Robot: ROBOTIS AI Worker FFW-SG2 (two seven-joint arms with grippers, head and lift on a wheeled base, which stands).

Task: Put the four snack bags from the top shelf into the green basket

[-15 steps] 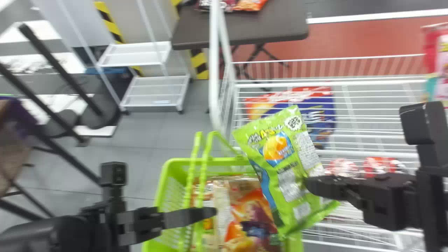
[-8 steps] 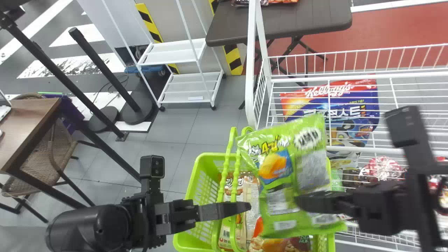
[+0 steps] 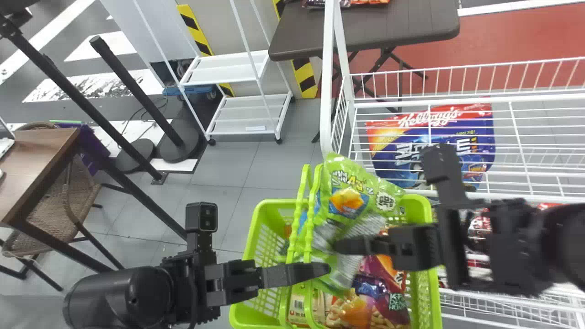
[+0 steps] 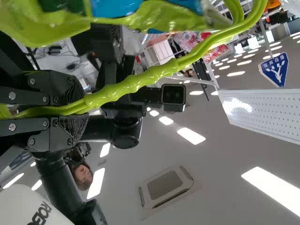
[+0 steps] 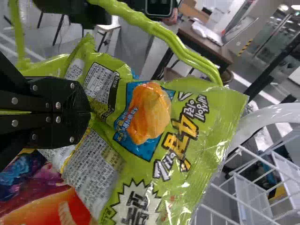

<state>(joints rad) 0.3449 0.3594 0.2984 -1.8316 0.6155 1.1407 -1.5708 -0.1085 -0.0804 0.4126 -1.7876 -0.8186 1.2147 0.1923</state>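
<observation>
Ok so you've got the big white wire rack (image 3: 457,98) near the far right corner of your green basket (image 3: 427,205). The green snack bag (image 3: 349,201) is tilted over the basket, top poking past the far edge, and your right gripper (image 3: 338,246) has its jaws clamped on it. Your left gripper (image 3: 320,270) has its jaws pinched on the handles (image 3: 308,256).

Left arm (image 3: 121,292): smooth, rounded black shell, soft sheen. Squared black camera housing (image 3: 201,217) above wrist, two small round lenses. Left claw (image 3: 328,269) black, linked segments, silver round-headed screws (image 4: 12,95), finely ridged panels (image 4: 75,91). Right arm (image 3: 516,246) black too; right claw (image 3: 336,246) matching, same silver screws. White curved casing (image 4: 26,206), bold dark lettering.
</observation>
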